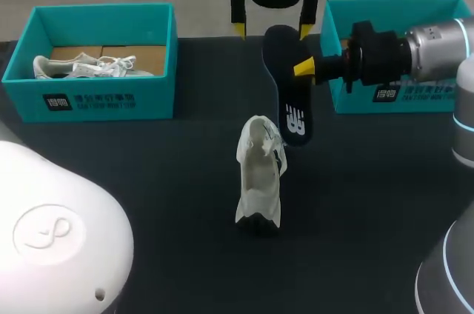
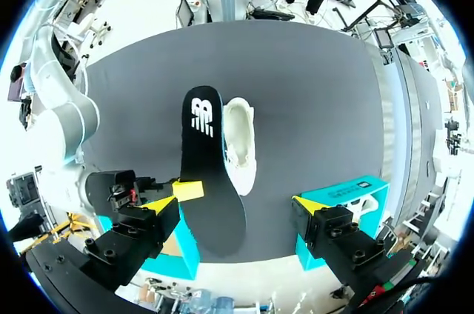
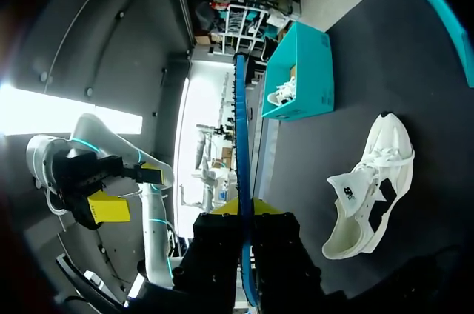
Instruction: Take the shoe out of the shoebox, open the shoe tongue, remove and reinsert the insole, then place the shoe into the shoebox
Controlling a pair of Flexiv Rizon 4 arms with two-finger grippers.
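**A:** Head view?
**B:** The insole (image 1: pixel 290 95) is out, clamped in the right gripper (image 1: pixel 305 69) in the air just beside the shoe (image 1: pixel 259 173), which sits on the table (image 1: pixel 148 181). The left gripper (image 1: pixel 272 30) hangs behind with its jaws apart, empty.
**A:** Left wrist?
**B:** The insole is ahead of its spread fingers and untouched by them. The shoe is beside it.
**A:** Right wrist?
**B:** The insole is edge-on in its grip. I'd judge reinsertion comes next: the insole is out of the opening while the left gripper is clear of the shoe.

We look down on a dark, matte tabletop (image 1: pixel 148 181), one flat, unbroken sheet running from edge to edge. The light falls softly and evenly across its surface.
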